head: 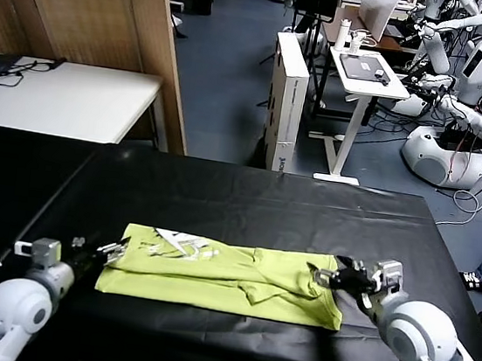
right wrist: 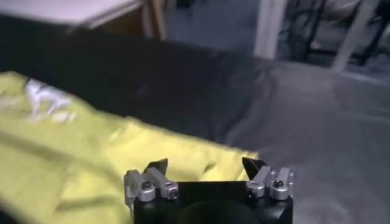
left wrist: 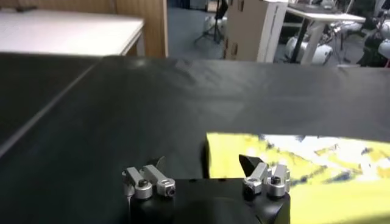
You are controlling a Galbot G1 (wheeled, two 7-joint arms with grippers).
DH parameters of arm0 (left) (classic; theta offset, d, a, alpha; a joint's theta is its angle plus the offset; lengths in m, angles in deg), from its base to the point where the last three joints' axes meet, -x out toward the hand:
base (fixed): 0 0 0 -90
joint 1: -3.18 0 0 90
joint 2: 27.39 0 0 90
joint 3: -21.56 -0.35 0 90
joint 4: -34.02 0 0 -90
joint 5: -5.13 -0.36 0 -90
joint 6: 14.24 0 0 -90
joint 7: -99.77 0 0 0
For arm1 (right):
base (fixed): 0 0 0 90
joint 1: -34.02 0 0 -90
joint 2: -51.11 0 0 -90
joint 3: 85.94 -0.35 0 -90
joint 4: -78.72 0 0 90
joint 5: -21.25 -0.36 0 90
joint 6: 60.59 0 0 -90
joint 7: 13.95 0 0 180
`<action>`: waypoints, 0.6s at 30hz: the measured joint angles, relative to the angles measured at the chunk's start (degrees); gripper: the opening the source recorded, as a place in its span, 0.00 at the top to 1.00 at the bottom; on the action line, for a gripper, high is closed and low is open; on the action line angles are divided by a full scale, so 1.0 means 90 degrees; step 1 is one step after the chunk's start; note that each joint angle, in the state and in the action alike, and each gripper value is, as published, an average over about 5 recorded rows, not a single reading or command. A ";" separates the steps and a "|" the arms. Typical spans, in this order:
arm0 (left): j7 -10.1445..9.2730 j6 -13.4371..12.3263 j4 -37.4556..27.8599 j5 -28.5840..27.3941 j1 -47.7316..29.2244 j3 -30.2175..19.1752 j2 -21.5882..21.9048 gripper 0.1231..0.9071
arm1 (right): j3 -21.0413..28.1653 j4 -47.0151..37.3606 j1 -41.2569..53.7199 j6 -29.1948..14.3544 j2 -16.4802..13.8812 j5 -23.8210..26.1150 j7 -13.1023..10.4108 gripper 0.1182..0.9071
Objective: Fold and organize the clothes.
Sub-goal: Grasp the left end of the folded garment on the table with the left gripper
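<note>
I found the T-shirt [head: 229, 278] lying on the black table [head: 247, 203], folded into a long band that ran across the near part of the surface. Its white print [head: 182, 245] faced up near the band's left end, on the far edge. The cloth showed creases and a raised fold toward the right end.

The left gripper [head: 114, 251] sat at the shirt's left end, low over the table. From the left wrist view its fingers [left wrist: 251, 164] stood wide apart with nothing between them; one tip hung over the corner of the yellow-green cloth [left wrist: 304, 170], the other over bare black tabletop. I could not tell whether that tip touched the fabric.

The right gripper [head: 324, 278] sat at the shirt's right end, just above the far corner there. In the right wrist view its fingers [right wrist: 157, 166] were likewise spread wide and held nothing; both tips lay over the shirt's edge [right wrist: 122, 158], with black table beyond.

Behind the work surface I noted a white table [head: 66, 97] on the left, a wooden partition [head: 144, 37], a small white stand desk [head: 364, 72] and several white robots [head: 474, 77] at the far right.
</note>
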 joint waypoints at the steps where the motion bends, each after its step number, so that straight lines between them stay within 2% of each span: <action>1: -0.0003 0.0001 -0.0062 -0.0019 -0.0094 -0.0061 -0.0034 0.00 | -0.0004 -0.0037 -0.0004 -0.0007 0.0034 0.0006 -0.0002 0.00; 7: -0.0018 0.0000 -0.0391 -0.0048 -0.0455 -0.0292 -0.0172 0.00 | -0.0009 -0.0197 -0.0022 -0.0036 0.0176 0.0017 -0.0015 0.00; 18: 0.0012 -0.0006 -0.0476 -0.0042 -0.0452 -0.0358 -0.0238 0.00 | 0.0010 -0.0462 0.0023 -0.0040 0.0353 0.0029 -0.0044 0.00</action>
